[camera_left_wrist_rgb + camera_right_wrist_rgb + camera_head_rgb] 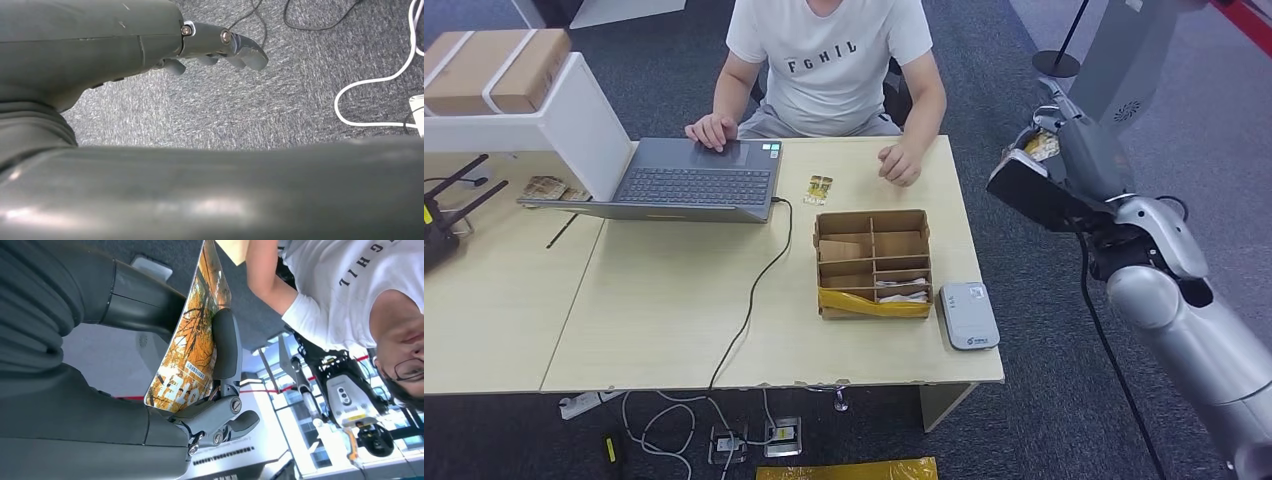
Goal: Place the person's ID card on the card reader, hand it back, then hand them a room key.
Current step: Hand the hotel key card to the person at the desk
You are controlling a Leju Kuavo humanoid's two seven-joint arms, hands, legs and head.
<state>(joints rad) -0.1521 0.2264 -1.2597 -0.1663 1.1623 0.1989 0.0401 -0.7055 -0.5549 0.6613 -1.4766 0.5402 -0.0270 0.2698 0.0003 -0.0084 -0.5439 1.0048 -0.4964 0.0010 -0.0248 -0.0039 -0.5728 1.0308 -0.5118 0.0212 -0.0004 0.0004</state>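
Head view has the right hand [1064, 150] raised off the table's [674, 300] right edge, pinching an orange-printed card [1044, 147] between thumb and fingers, well apart from the grey card reader [968, 315] beside the cardboard box [873, 262]. Left hand [220, 47] hangs over carpet, fingers loosely apart, holding nothing.

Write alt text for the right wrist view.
The robot's right hand grips a glossy card printed with orange autumn leaves, held between thumb and fingers. Beyond it sits a person in a white printed T-shirt.
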